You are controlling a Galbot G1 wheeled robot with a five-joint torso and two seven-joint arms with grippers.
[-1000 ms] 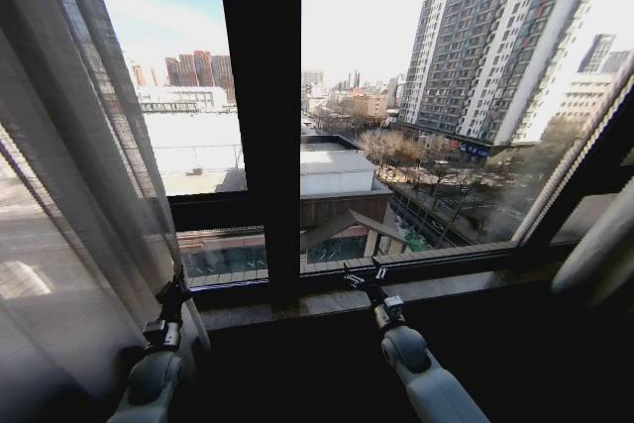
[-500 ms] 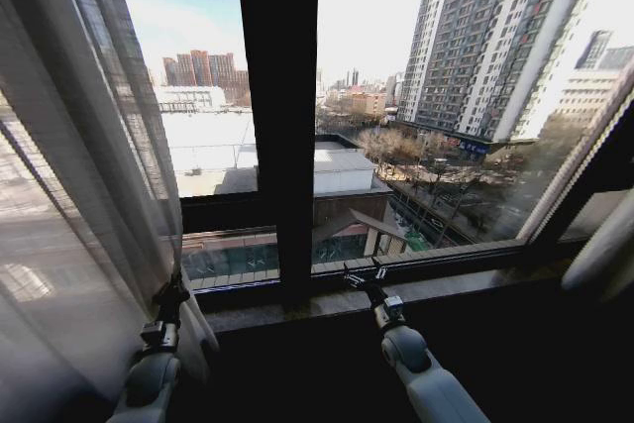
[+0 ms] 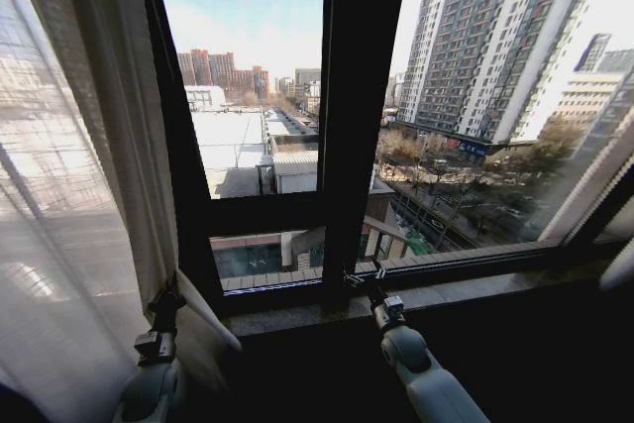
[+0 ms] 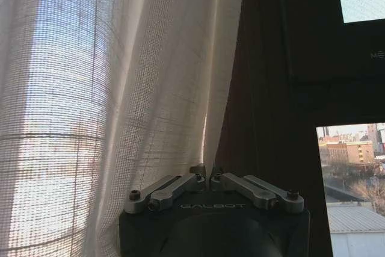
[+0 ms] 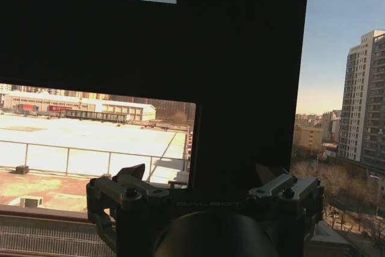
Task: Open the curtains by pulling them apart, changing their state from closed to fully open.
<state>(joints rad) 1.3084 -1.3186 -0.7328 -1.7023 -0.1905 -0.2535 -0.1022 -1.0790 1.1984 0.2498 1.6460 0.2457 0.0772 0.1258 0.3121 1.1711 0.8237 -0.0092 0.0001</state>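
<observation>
Gripping the curtains (image 4: pixel 120 88), left gripper (image 4: pixel 206 171) fingers clenched; right gripper (image 5: pixel 201 176) fingers released.

arms: grey, rounded | left pincer (image 4: pixel 207 171): black body, silver screwed links, GALBOT lettering

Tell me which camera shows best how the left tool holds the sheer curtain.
The left wrist view: the left tool is shut on the sheer curtain's edge. The head view shows that tool against the fabric, grip unclear. The right wrist view faces the window frame.
</observation>
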